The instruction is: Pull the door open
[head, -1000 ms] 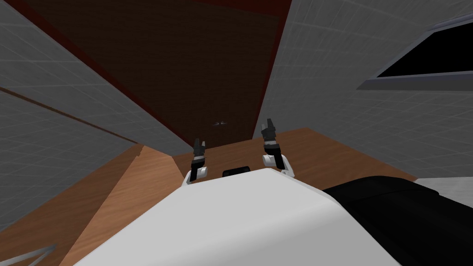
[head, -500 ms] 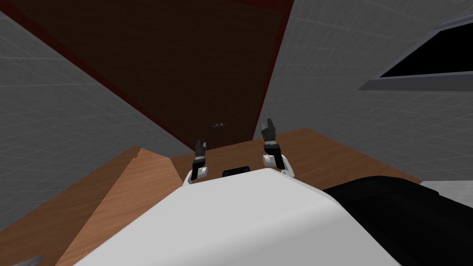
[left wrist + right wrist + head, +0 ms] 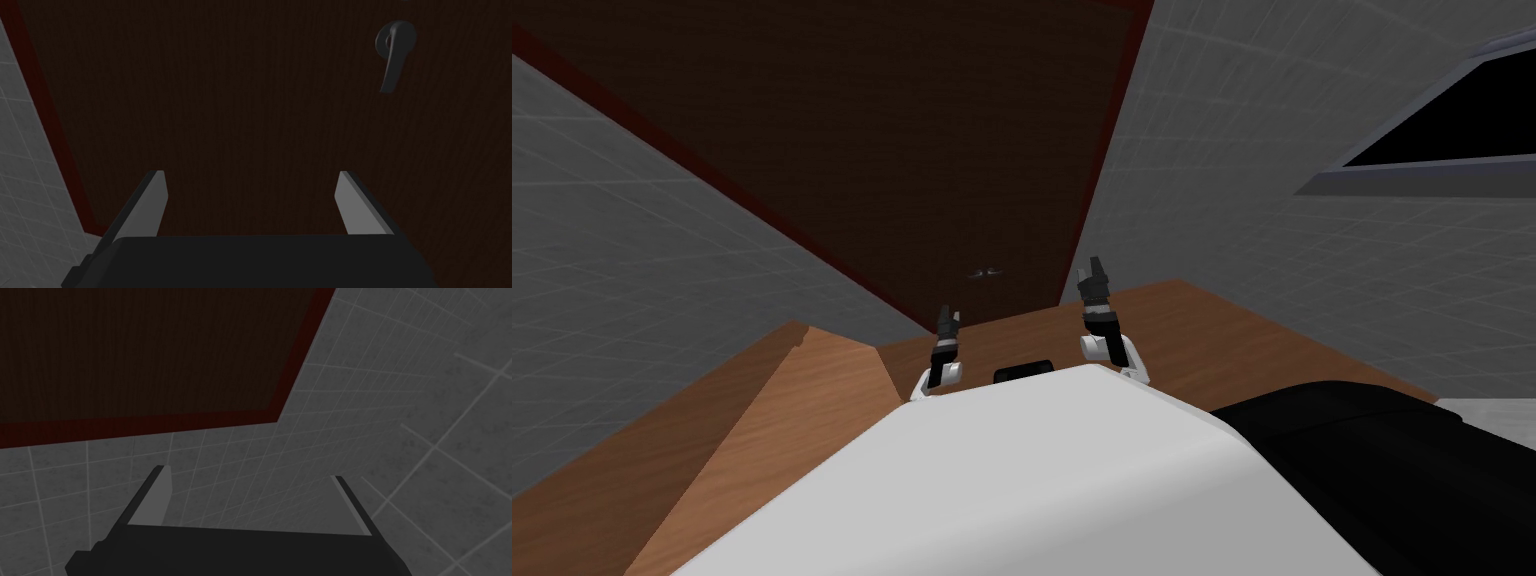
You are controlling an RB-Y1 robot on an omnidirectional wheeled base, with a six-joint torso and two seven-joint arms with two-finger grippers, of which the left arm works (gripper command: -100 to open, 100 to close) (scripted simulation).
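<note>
While both arms are raised ahead of the robot, the left gripper (image 3: 947, 320) points at the dark brown door (image 3: 912, 150), its two fingers (image 3: 150, 200) spread wide apart and holding nothing, with only the door's flat face beyond them. The door handle (image 3: 395, 55), a dark grey lever on a round plate, sits on that face farther off and to the right of the left gripper, well apart from its fingers and not between them. In the head view the handle appears as a small pale mark low on the door, between the two grippers from left to right and farther away than both. The right gripper (image 3: 1094, 272) is held a little farther forward than the left and to the right of the handle. Its fingers (image 3: 159, 493) are also spread and empty, aimed at the grey tiled wall (image 3: 350, 438) just beside the door's dark red frame (image 3: 150, 425). The door lies within that frame, with grey tiled walls on its left and right. A brown wooden floor (image 3: 812, 400) runs from the robot to the foot of the door. High on the right wall is a grey-framed window (image 3: 1392, 175) holding a black area.
</note>
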